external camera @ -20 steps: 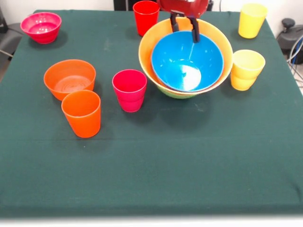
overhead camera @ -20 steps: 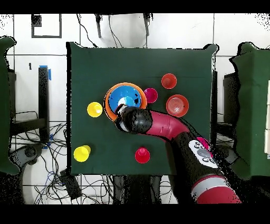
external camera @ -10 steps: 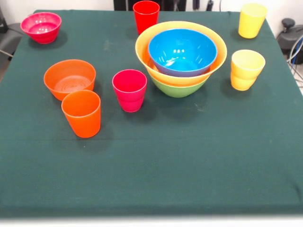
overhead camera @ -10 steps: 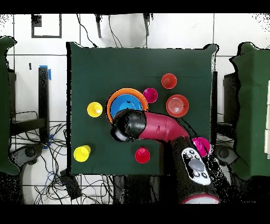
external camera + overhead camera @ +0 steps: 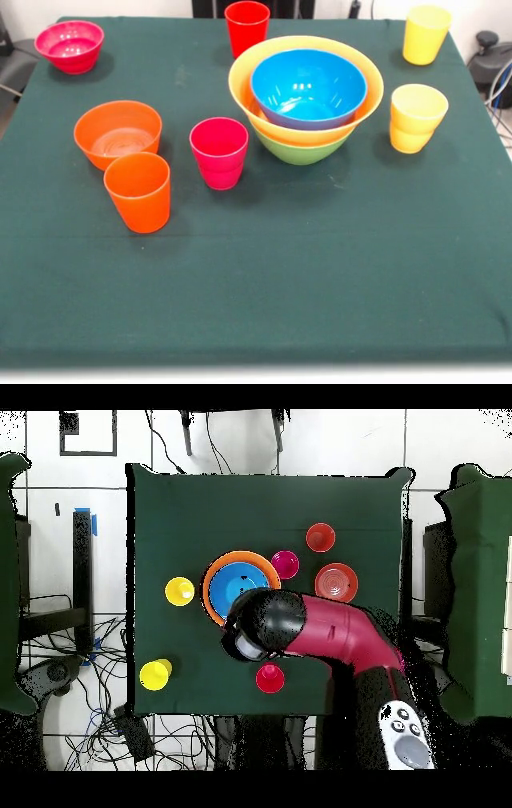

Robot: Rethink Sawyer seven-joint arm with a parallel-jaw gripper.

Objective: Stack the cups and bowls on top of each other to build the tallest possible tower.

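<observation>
tower [image 5: 305, 100]: upper middle of the front view, three bowls nested so far, green bowl [image 5: 299, 150] at the bottom, yellow bowl [image 5: 264, 80] in it, blue bowl [image 5: 308, 86] on top, mouth up

arm [image 5: 335, 632]: only in the overhead view, coming in from the lower right of the frame, black head end sitting over the lower right edge of the tower

gripper: tucked under that head end, can't tell if wide or narrow, nothing seen hanging from it

key relation: loose small bowls lie to the right of the tower overhead, orange bowl [image 5: 336, 582] nearest, just above the arm; pink bowl [image 5: 69, 46] way off at upper left of the front view, hidden under the arm overhead

cups: pink cup [image 5: 218, 152] just beside the tower, orange cup [image 5: 138, 192] standing clear in front of the orange bowl, red cup [image 5: 246, 29] behind, two yellow cups [image 5: 415, 118] on the right of the front view

next, probably: orange bowl into the blue one, short hop right and up in the overhead frame
</observation>
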